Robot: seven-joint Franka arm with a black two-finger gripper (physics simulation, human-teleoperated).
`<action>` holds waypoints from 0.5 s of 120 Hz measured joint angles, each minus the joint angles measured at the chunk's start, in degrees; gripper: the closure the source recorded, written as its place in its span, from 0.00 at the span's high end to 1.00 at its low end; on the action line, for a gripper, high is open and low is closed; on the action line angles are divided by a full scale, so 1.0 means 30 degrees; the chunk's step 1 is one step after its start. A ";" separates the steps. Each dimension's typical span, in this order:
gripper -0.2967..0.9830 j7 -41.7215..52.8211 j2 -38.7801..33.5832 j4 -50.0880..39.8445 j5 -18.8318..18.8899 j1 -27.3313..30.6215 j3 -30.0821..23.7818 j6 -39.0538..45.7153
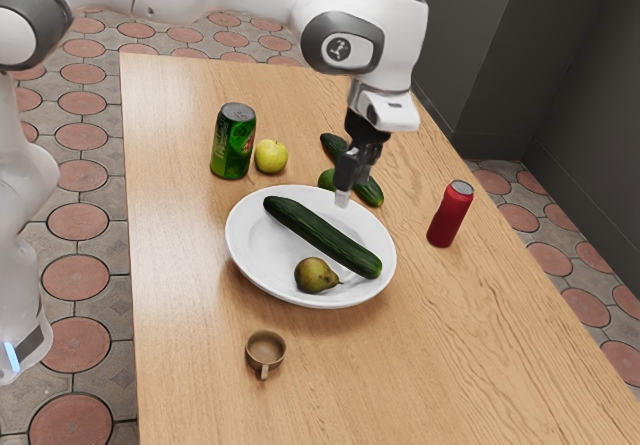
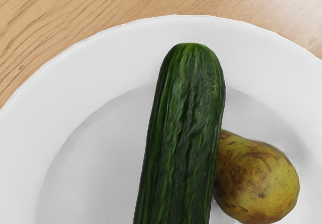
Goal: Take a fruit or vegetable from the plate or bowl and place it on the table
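Note:
In the exterior view the gripper hangs over the rim of the white plate farthest from the cup; how wide it stands is not clear. A long dark cucumber lies across the plate, with a brownish-green pear beside it. The wrist view looks down on one end of the cucumber, the pear close against its side, and the plate beneath both. No fruit or vegetable is seen held.
Past the plate are a green can, a yellow-green apple, a round green item and a dark green vegetable partly behind the gripper. A red can and a brown cup stand on the wooden table.

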 joint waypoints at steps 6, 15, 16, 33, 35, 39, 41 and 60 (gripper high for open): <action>0.77 0.0505 -0.0021 -0.0332 0.0066 -0.0495 -0.0032 0.0194; 0.77 0.1180 -0.0088 -0.0836 0.0253 -0.0779 -0.0048 0.0459; 0.77 0.1250 -0.0101 -0.0880 0.0277 -0.0775 -0.0049 0.0486; 0.77 0.2268 -0.0921 -0.2102 0.0714 -0.0392 -0.0054 0.0996; 0.77 0.2372 -0.1070 -0.2260 0.0780 -0.0378 -0.0054 0.1048; 0.77 0.2566 -0.1290 -0.2516 0.0920 -0.0356 -0.0068 0.1139; 0.77 0.2655 -0.1360 -0.2606 0.0995 -0.0362 -0.0072 0.1179; 0.77 0.3380 -0.1689 -0.3646 0.1507 -0.0624 -0.0083 0.1524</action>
